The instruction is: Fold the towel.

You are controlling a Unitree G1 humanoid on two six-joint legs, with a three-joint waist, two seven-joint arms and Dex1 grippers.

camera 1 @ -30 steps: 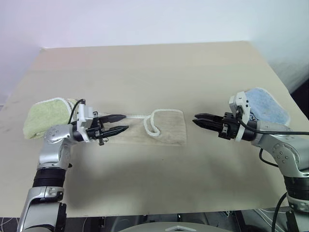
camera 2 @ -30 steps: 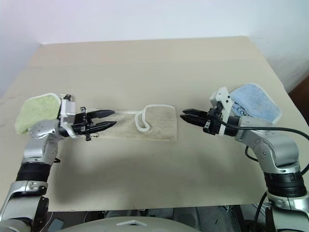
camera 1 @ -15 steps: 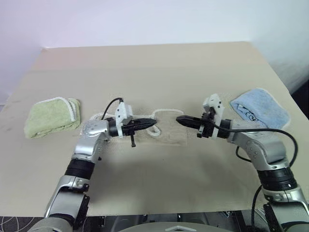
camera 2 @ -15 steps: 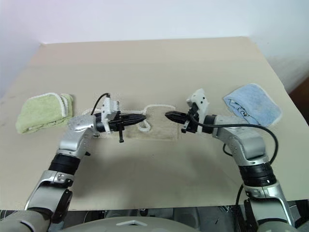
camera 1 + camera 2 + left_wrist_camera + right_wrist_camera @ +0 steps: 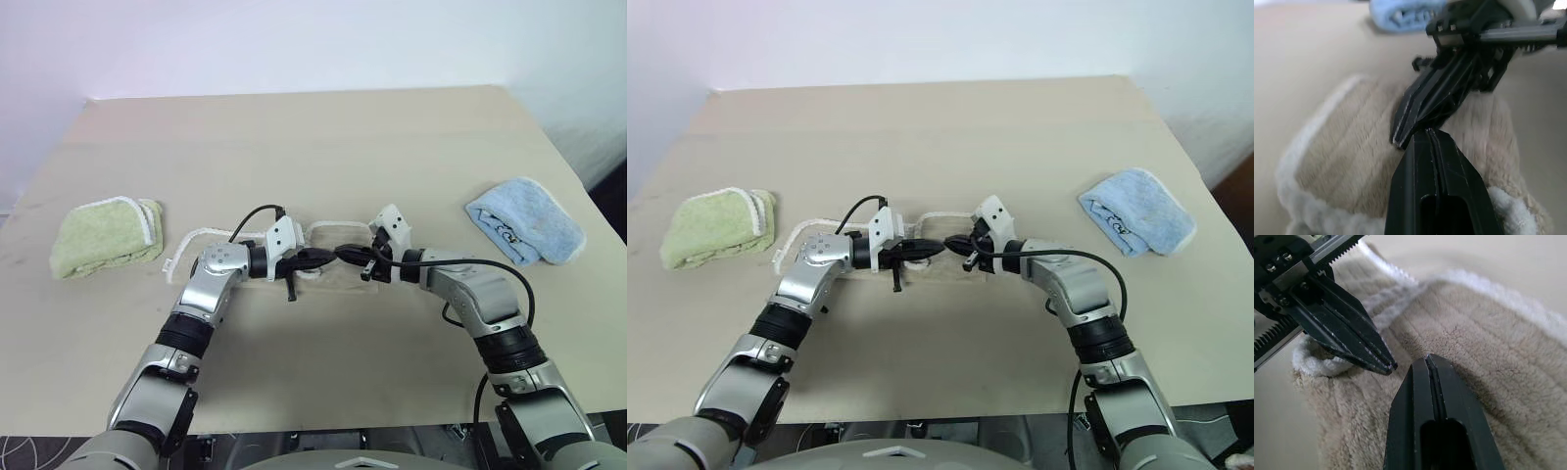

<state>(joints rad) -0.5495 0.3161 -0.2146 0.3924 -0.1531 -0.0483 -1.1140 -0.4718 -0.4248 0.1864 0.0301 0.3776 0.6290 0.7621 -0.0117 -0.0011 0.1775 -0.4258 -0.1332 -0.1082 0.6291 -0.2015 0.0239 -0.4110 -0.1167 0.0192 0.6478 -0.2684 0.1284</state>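
On the flat beige tabletop (image 5: 323, 147), seen from the head camera, the large beige terry towel with white corded edging (image 5: 338, 238) lies folded small near the middle, a run of its white cord trailing toward the robot's left. Both arms reach in over it from either side. The left gripper (image 5: 315, 258) and the right gripper (image 5: 349, 254) point at each other, tips nearly meeting above the towel. Each has its two black fingers pressed together with nothing between them. A smaller light-green folded terry towel (image 5: 104, 235) sits well apart at the robot's left, and a smaller light-blue folded terry towel (image 5: 525, 220) well apart at the right.

From the left wrist camera, the left gripper's (image 5: 1431, 139) fingers rise as one closed black wedge, tip just beside the tip of the right gripper (image 5: 1400, 139), also closed. Beneath them lies the ribbed beige pile of the towel (image 5: 1342, 156); its thick white edging curls along the border. The blue towel (image 5: 1400, 14) shows beyond.

From the right wrist camera, the right gripper's (image 5: 1426, 361) fingers are closed into one point above the towel (image 5: 1508, 362), with the left gripper (image 5: 1388, 367) angled in close beside it, also closed. White cord crosses the towel behind them.
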